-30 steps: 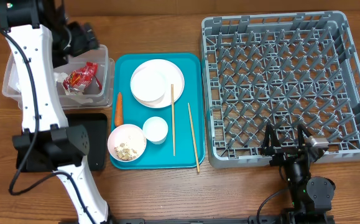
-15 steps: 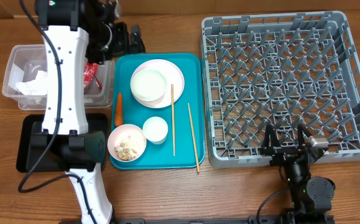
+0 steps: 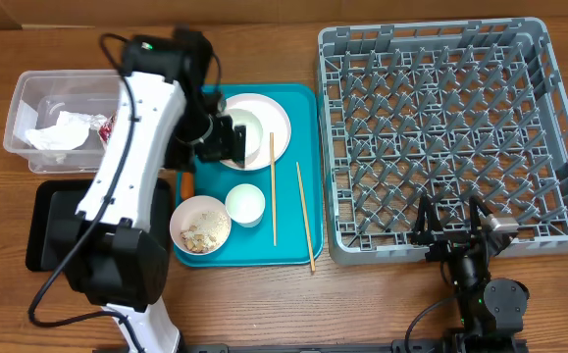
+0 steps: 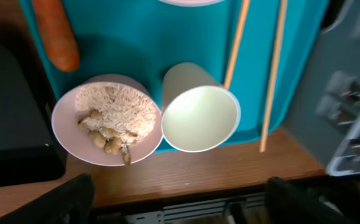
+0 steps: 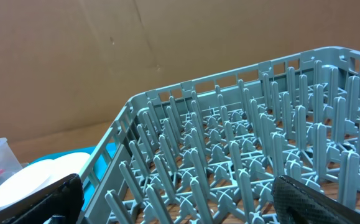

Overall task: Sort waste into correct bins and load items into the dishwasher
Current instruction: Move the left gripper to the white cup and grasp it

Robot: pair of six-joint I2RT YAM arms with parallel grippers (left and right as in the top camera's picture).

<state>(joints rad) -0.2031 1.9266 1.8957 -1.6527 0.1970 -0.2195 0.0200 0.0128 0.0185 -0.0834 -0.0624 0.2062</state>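
At the left, we are seeing the crumpled napkin (image 3: 56, 132) and red wrapper (image 3: 105, 123) lying in the clear tub (image 3: 28, 93), with the black tray (image 3: 53, 230) beside it. We are holding our left gripper (image 4: 189, 196) spread and empty over the teal tray (image 3: 298, 118), where the carrot (image 4: 55, 34), the bowl of rice scraps (image 4: 108, 121), the cup (image 4: 201, 118), the plate (image 3: 264, 106) and the chopsticks (image 3: 273, 196) are lying. Our right gripper (image 3: 450, 218) is hanging open and empty at the near edge of the grey dish rack (image 3: 450, 127).
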